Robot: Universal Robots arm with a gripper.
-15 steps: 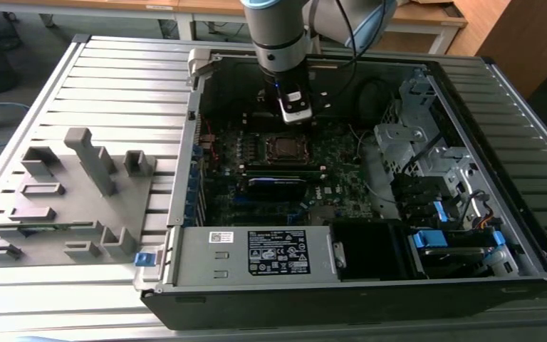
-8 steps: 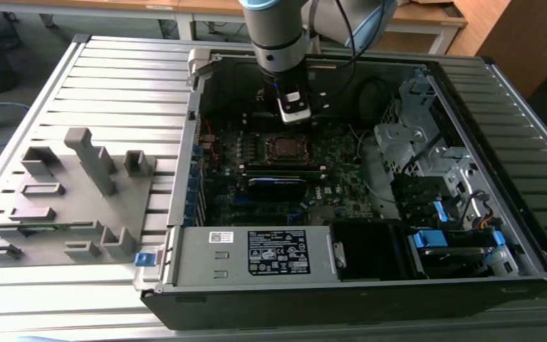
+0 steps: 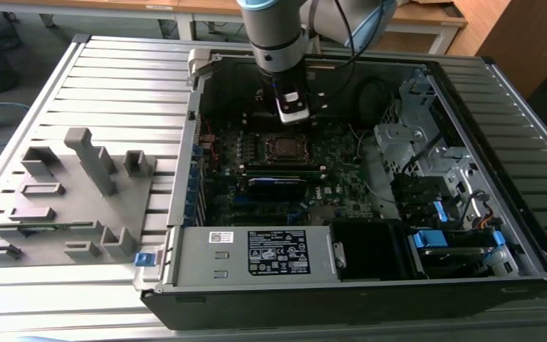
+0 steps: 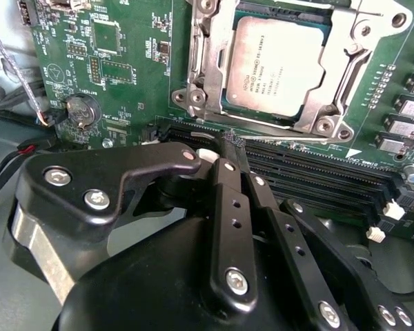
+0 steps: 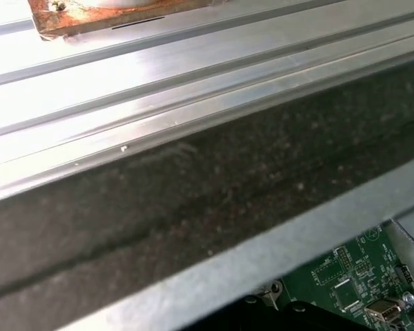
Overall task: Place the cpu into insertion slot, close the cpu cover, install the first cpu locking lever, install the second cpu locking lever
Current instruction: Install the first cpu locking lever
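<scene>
- In the exterior view, the gripper (image 3: 290, 115) is seen inside the open computer case (image 3: 350, 310), just above the insertion slot (image 3: 283, 146).
- In the second wrist view, the cpu (image 4: 279, 65) is shown seated beneath the closed cpu cover (image 4: 205, 69). The jaws are pressed together, empty.
- In the first wrist view, the slatted table (image 5: 159, 69) and a motherboard (image 5: 345, 279) corner are caught.

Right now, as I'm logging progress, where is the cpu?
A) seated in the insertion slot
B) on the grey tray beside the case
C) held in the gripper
A: the cpu lies flat in the insertion slot, the silver cpu cover framing it.
</scene>
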